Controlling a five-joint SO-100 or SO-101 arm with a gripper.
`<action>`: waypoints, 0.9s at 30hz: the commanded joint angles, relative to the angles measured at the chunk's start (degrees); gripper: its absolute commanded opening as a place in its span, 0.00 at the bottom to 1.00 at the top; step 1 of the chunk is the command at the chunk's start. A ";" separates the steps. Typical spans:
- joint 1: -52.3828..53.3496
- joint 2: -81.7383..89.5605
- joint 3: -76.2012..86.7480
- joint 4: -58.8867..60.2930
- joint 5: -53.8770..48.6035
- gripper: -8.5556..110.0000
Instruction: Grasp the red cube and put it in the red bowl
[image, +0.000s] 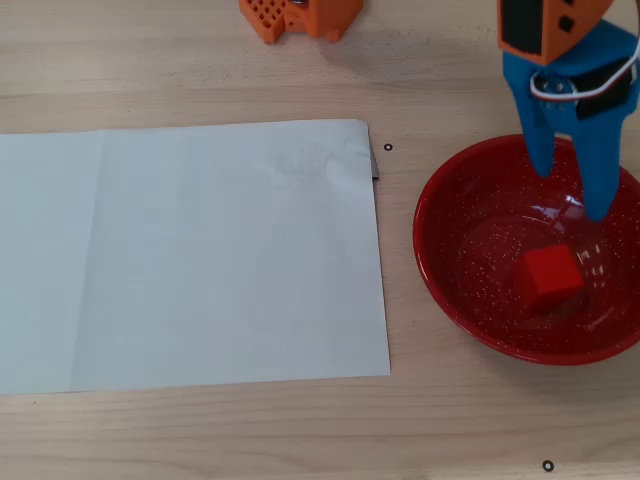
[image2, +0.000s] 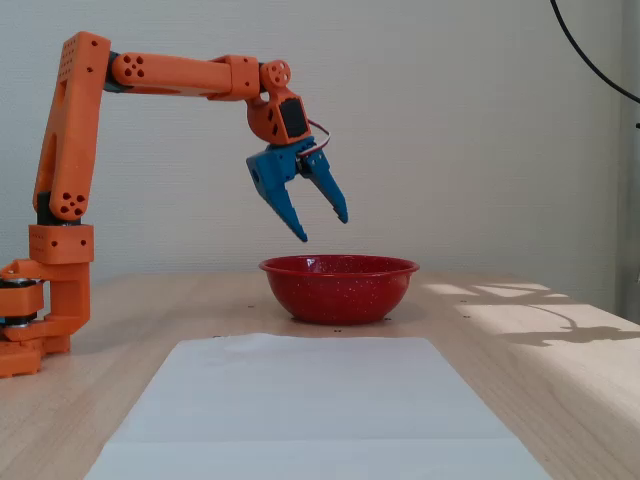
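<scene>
The red cube (image: 551, 277) lies inside the red bowl (image: 450, 260), on its floor toward the front. The bowl is glossy red with white speckles and stands on the wooden table at the right of the overhead view; it also shows in the fixed view (image2: 338, 288), where its wall hides the cube. My blue gripper (image: 572, 192) hangs open and empty above the bowl's back part. In the fixed view the gripper (image2: 322, 228) is a little above the rim, its jaws spread apart.
A large white paper sheet (image: 190, 255) lies flat on the table left of the bowl; it also shows in the fixed view (image2: 310, 400). The orange arm base (image2: 45, 300) stands at the left. Small black marks (image: 388, 148) dot the wood.
</scene>
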 joint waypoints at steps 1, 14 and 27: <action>-3.52 5.89 -8.79 2.37 -1.76 0.18; -12.74 24.26 -1.05 7.91 1.85 0.08; -25.14 51.33 26.98 1.41 7.38 0.08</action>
